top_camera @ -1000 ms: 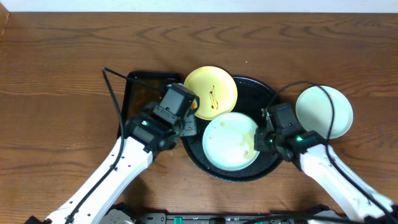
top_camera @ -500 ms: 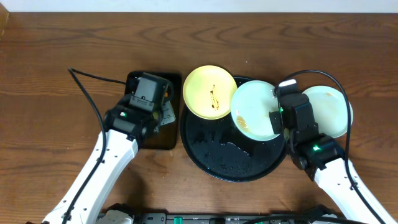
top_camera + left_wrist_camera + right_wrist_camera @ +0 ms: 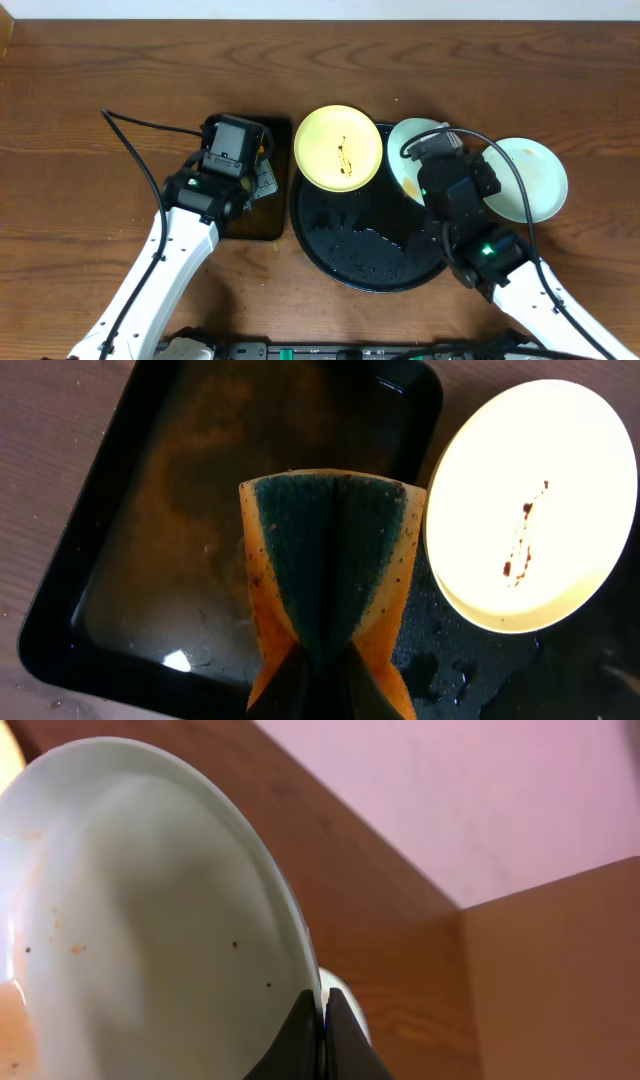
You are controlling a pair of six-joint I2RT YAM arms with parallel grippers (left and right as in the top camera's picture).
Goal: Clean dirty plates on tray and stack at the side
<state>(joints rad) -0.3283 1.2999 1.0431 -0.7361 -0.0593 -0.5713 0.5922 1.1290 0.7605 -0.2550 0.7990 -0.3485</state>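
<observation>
Glossy black and beaded with water, the tray (image 3: 345,262) sits at the middle of the wooden table (image 3: 100,80). The yellow plate (image 3: 340,148) rests on the tray's upper-left rim and partly overhangs it, with thin brown smears in its centre.

Over the tray's upper-right edge the right gripper (image 3: 322,1020) is clamped on the rim of one mint plate (image 3: 150,920) — the plate is held tilted up on its edge. Small brownish specks and an orange smudge show on its inner face. The second mint plate (image 3: 535,180) lies flat on the table just right of the tray, off it, and the right arm partly covers it in the overhead view.

Just left of the tray stands the rectangular tray (image 3: 120,540), dark, with a shallow film of brownish water in it. Whether its side touches the round rim cannot be told. The left gripper (image 3: 322,685) hangs over it, its fingers closed on the sponge (image 3: 330,550). The sponge is pinched so that it folds along its middle — green scouring face toward the wrist camera, orange-yellow edges at either side. It hangs over the end of the rectangular tray nearest the tray, close to the yellow plate.
</observation>
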